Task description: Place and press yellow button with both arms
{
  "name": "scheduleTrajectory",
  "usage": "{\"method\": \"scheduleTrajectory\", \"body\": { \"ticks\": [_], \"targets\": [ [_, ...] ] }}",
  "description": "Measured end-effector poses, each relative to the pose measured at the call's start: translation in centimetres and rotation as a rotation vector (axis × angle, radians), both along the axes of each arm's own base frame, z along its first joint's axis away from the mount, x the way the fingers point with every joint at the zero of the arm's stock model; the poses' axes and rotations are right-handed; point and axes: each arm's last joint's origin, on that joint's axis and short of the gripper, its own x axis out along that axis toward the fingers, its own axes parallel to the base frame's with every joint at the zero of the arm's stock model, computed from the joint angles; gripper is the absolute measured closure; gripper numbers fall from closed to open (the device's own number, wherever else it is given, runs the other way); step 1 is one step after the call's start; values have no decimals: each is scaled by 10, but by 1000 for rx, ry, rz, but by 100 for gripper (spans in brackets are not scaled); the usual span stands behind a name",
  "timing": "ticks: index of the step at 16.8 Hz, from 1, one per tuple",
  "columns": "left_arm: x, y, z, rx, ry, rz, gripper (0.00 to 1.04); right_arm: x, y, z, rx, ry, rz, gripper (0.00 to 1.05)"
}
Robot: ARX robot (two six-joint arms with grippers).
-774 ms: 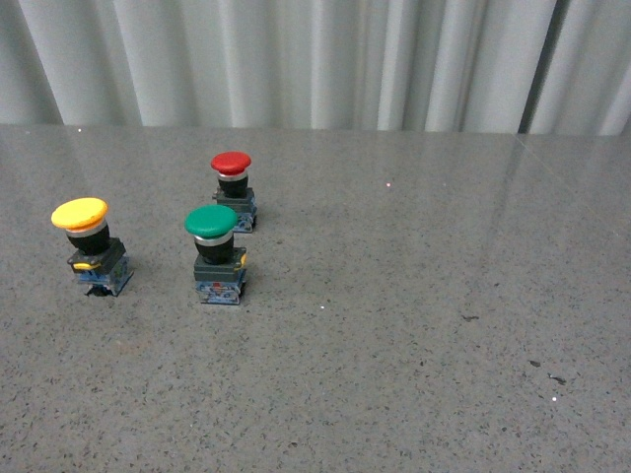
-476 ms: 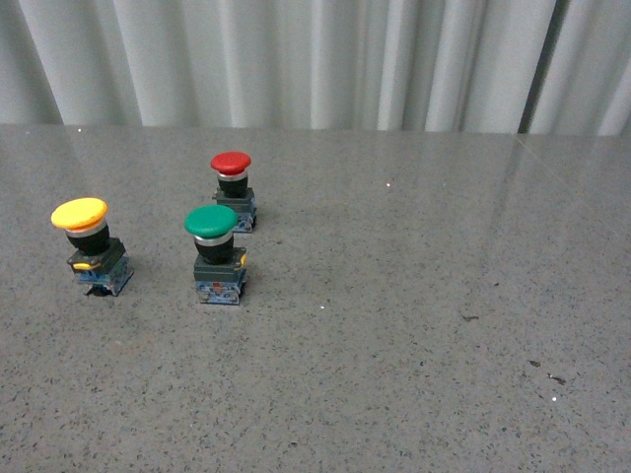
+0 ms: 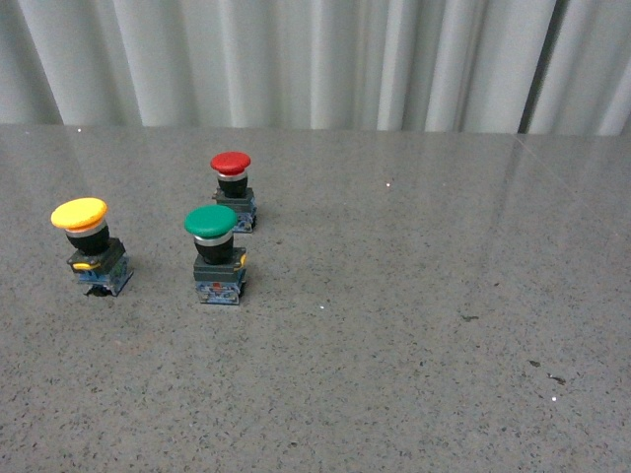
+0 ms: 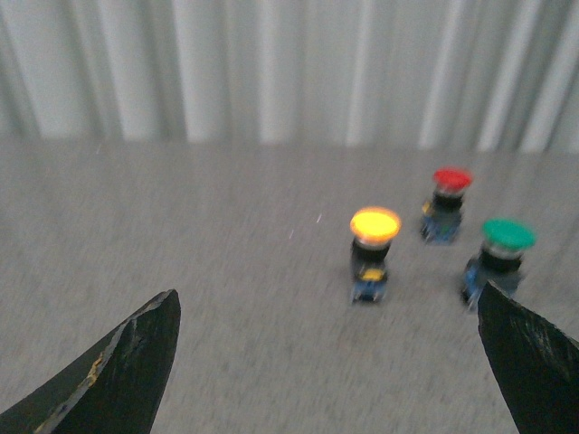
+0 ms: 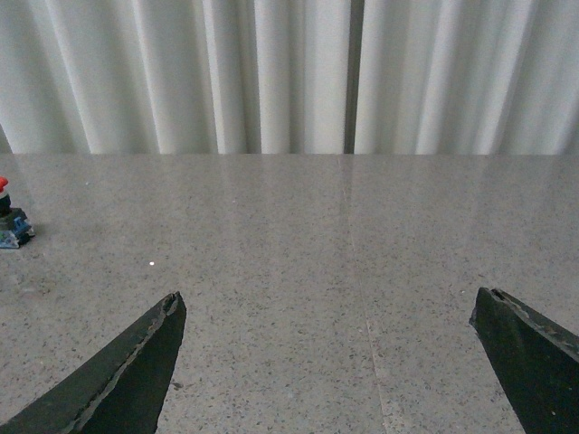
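The yellow button [image 3: 91, 246] stands upright at the left of the grey table, with a round yellow cap, black body and blue-grey base. Neither arm shows in the front view. In the blurred left wrist view the yellow button [image 4: 373, 251] lies ahead of my left gripper [image 4: 330, 312], which is open with nothing between its fingers. My right gripper [image 5: 330, 307] is open too, over bare table, and the yellow button is out of its view.
A green-capped button [image 3: 216, 253] stands right of the yellow one, and a red-capped button [image 3: 234, 190] stands behind it. White curtains [image 3: 315, 59] close the far edge of the table [image 3: 424, 325]. The red button's edge [image 5: 9, 221] shows in the right wrist view.
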Motion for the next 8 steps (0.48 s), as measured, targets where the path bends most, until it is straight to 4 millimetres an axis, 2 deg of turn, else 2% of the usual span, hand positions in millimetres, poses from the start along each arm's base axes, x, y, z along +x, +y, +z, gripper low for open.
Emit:
{"method": "scheduleTrajectory", "body": {
  "ticks": [1, 4, 8],
  "targets": [
    [0, -1, -1, -7, 84, 27, 7, 0, 0, 0, 0, 0, 0, 6],
    [7, -1, 3, 1, 192, 87, 7, 0, 0, 0, 0, 0, 0, 6],
    [52, -10, 56, 28, 83, 66, 7, 0, 0, 0, 1, 0, 0, 6]
  ]
}}
